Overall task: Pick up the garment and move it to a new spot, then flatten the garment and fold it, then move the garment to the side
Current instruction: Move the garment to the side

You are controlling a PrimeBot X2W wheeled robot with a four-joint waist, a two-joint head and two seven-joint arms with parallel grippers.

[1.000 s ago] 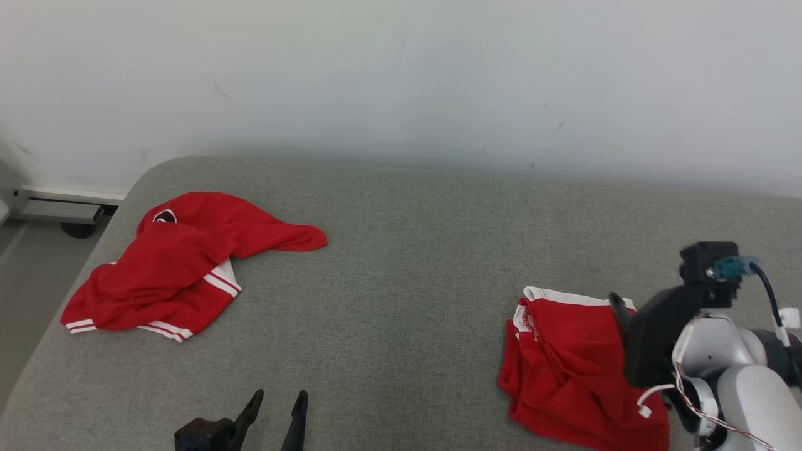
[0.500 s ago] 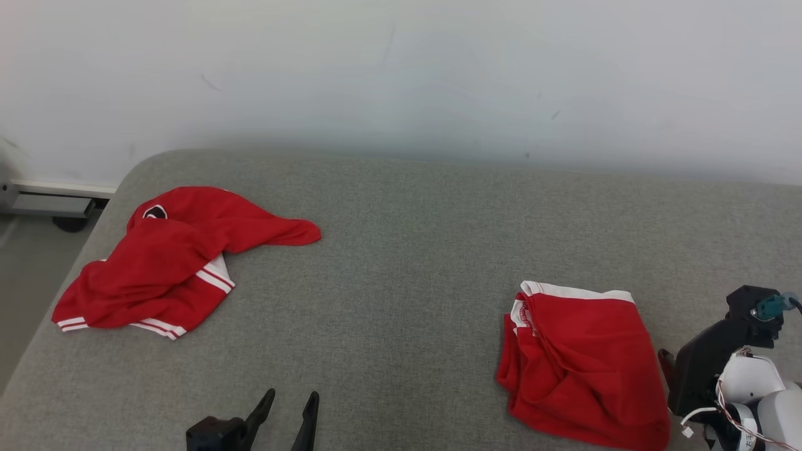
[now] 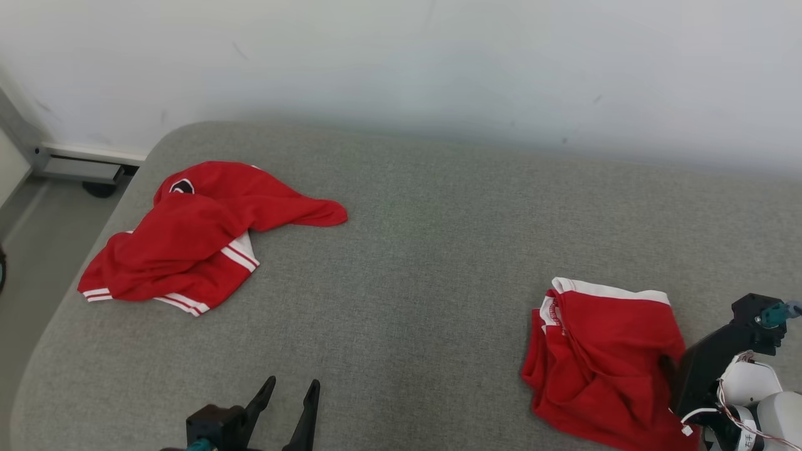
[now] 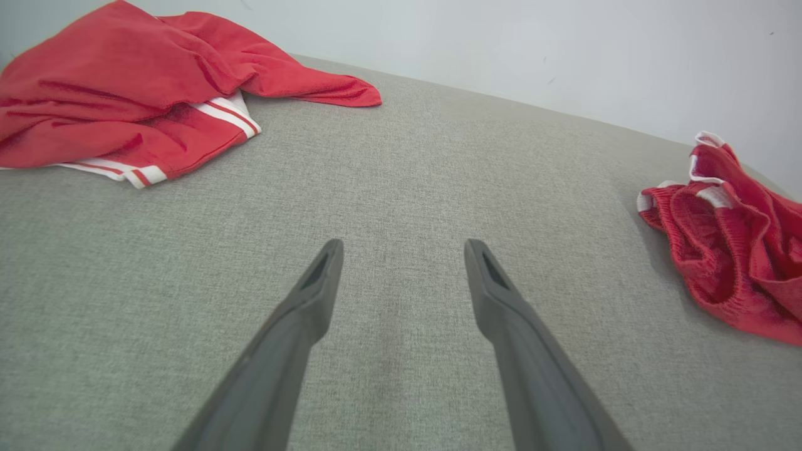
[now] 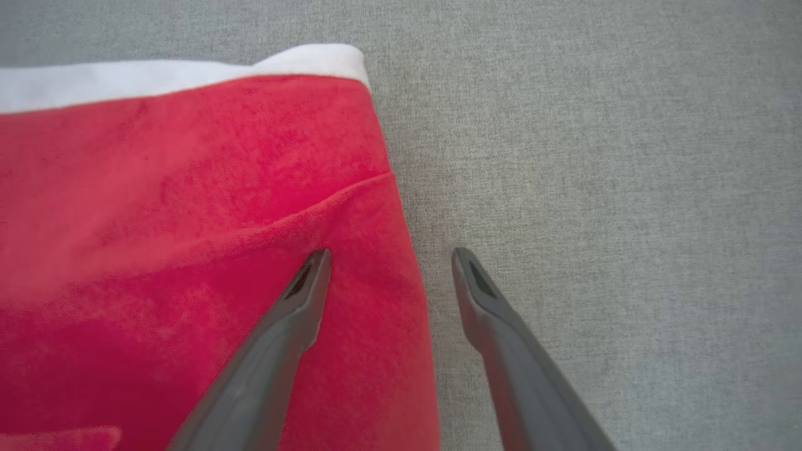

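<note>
Both left tool and right tool gape empty, the right drawn back beside the folded garment.

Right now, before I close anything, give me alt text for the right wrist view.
The open right gripper holds its two dark fingers astride the edge of a red fabric garment with a white band: one finger over the cloth, the other over the grey woven cushion.

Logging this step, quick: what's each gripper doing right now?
Left gripper: open, holding nothing.
Right gripper: open, holding nothing, over the folded red garment's edge.
</note>
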